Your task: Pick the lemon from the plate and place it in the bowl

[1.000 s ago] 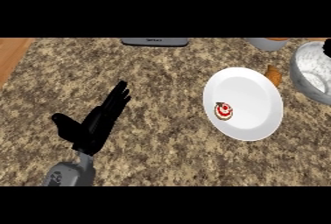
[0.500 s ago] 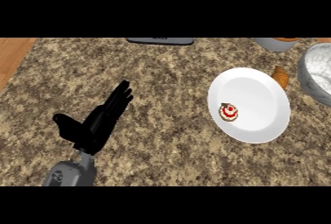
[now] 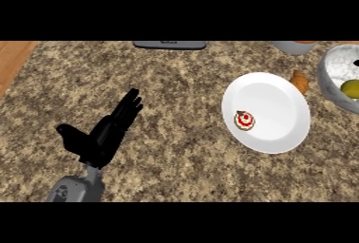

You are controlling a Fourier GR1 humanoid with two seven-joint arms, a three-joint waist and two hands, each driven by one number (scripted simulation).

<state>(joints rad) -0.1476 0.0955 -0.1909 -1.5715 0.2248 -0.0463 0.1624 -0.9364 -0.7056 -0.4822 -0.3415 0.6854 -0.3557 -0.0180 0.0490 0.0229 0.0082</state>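
From the head view I see the black left hand (image 3: 101, 135) over the speckled brown granite counter (image 3: 175, 95) at lower left, fingers straight and close together pointing up and to the right, thumb spread to the left, holding nothing; only a black fingertip of the right hand is in view, at the right edge. The round white plate (image 3: 280, 102) lies well apart to the right and carries a small red-and-white round item (image 3: 245, 120) near its left side. The yellow-green lemon (image 3: 350, 88) sits inside the white-and-grey marbled bowl (image 3: 335, 71) at the right edge, with a small orange object (image 3: 301, 81) between plate and bowl.
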